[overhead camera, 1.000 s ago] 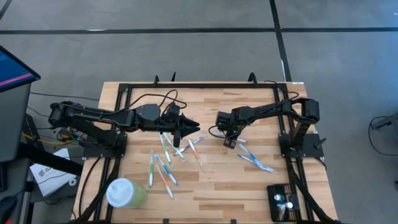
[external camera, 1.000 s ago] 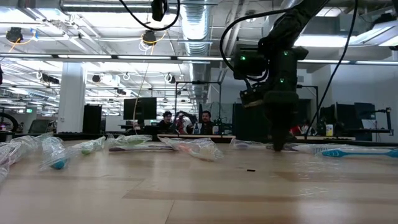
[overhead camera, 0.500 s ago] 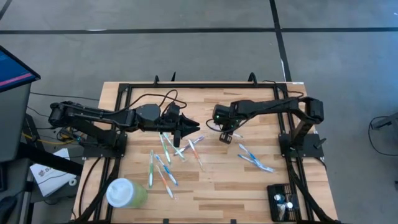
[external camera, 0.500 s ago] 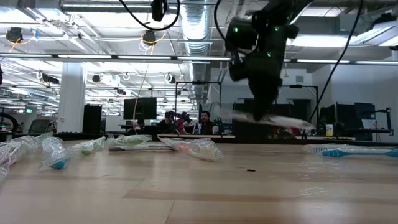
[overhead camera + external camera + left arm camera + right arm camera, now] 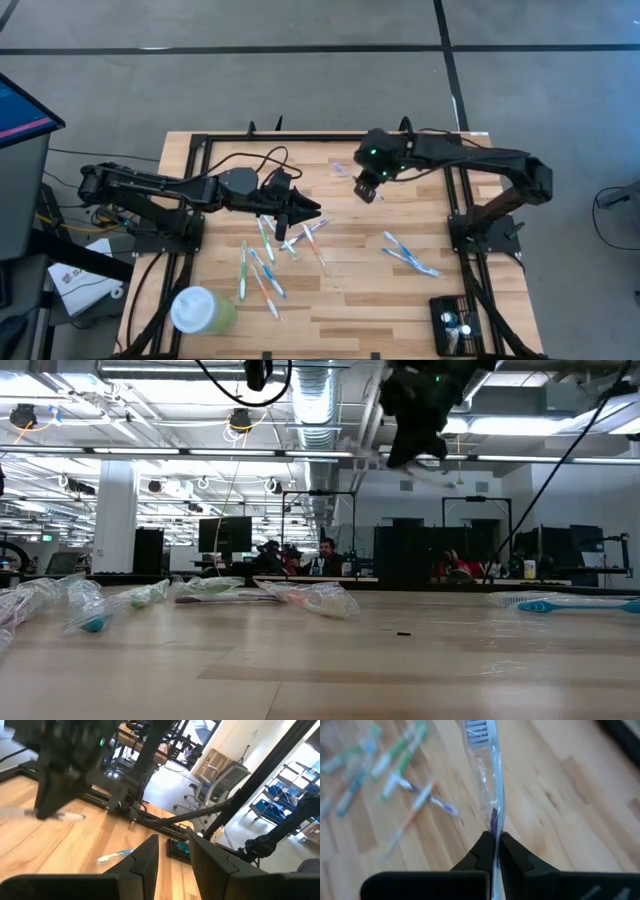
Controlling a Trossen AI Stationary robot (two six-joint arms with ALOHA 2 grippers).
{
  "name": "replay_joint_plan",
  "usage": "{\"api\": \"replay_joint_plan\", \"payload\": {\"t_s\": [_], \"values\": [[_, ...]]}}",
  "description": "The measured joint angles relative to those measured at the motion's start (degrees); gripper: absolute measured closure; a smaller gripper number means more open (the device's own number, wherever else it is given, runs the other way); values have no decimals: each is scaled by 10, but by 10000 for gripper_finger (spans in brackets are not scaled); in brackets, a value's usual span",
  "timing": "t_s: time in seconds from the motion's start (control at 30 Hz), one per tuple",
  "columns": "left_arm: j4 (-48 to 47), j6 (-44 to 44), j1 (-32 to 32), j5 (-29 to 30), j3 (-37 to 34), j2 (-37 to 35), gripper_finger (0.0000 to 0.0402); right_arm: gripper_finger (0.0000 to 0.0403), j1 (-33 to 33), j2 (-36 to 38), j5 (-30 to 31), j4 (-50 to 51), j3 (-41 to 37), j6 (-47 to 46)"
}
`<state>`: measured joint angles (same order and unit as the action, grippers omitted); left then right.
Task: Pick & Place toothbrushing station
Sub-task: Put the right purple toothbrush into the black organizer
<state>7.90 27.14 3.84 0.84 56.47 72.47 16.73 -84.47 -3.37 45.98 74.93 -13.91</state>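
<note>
My right gripper [image 5: 366, 188] is high above the table's far middle, shut on a blue and white toothbrush in a clear wrapper [image 5: 492, 785]. In the low view it is near the top [image 5: 412, 430]. The toothbrushing station [image 5: 455, 324], a small black holder, stands at the near right corner; it also shows in the left wrist view [image 5: 179, 848]. My left gripper [image 5: 306, 211] is open and empty, high above the loose toothbrushes [image 5: 268, 255] at the table's middle. My right gripper pinches the wrapped toothbrush's handle [image 5: 495, 831] between its two fingers, which lie across it. The bristle head [image 5: 477, 728] sticks out beyond the fingertips. The toothbrush is lifted clear of the table.
Several wrapped toothbrushes lie scattered left of centre, and two more [image 5: 408, 254] lie at the right. A pale green cup with a white lid [image 5: 202, 310] stands at the near left corner. A black frame [image 5: 325, 137] runs round the table. People sit in the room beyond [image 5: 325, 555].
My right gripper has risen from the table with the toothbrush, lifting it clear, and has gone toward the table's far edge. My left gripper has stayed in place.
</note>
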Motion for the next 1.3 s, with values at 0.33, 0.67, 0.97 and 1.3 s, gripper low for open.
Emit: {"api": "replay_joint_plan", "payload": {"t_s": [0.33, 0.67, 0.97, 1.3], "values": [[0, -1, -18, 0, 0, 0, 297, 397, -8, 61, -63, -89, 12, -58], [0, -3, -26, -23, 0, 0, 297, 395, -61, 68, -121, -196, 12, -85], [1, -16, -26, -23, 0, 0, 296, 393, -81, 66, -120, -298, 12, -127], [48, -18, -27, -16, 0, 0, 249, 393, -85, 66, -118, -441, 12, -151]]}}
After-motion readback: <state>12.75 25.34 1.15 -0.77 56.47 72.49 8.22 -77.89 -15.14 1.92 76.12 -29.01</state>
